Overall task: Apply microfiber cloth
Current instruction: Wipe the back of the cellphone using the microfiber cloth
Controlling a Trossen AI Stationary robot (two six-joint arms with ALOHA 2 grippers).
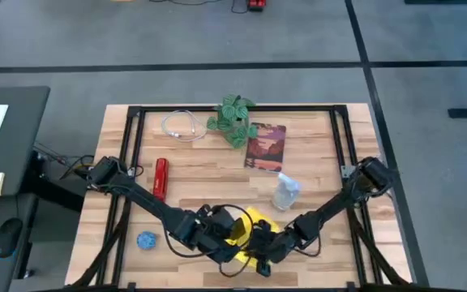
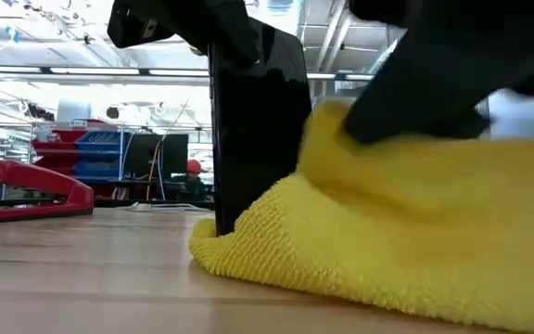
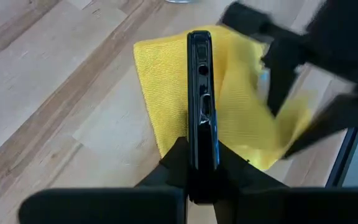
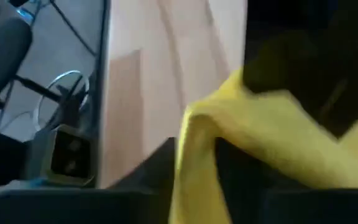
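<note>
A black smartphone [image 2: 258,121] stands upright near the table's front edge, with my left gripper [image 1: 221,231] shut on it from above. The bright yellow microfiber cloth [image 2: 387,232] lies bunched on the wood beside and under the phone. It also shows in the left wrist view [image 3: 166,81]. My right gripper [image 1: 259,243] is shut on a raised part of the cloth, right beside the phone. In the low view its dark fingers [image 2: 434,83] come in from the upper right. My left gripper pinches the smartphone's two flat faces [image 3: 202,158] between its two fingers, at the phone's upper end, coming from above. The phone stands upright, its lower end [image 2: 225,218] down at the cloth's edge on the table. My right gripper pinches a bunched fold of the cloth [image 4: 194,149] between its fingers, slanting down from the table's right. The raised fold [image 2: 327,121] lies against the phone's face. The cloth's remaining part stays slack on the table.
A red stapler [image 1: 160,177] lies to the left and a blue object [image 1: 146,240] near the front left. A clear bottle [image 1: 285,191], a dark red book [image 1: 265,147], a green plant [image 1: 235,118] and a white cable [image 1: 181,126] lie farther back.
</note>
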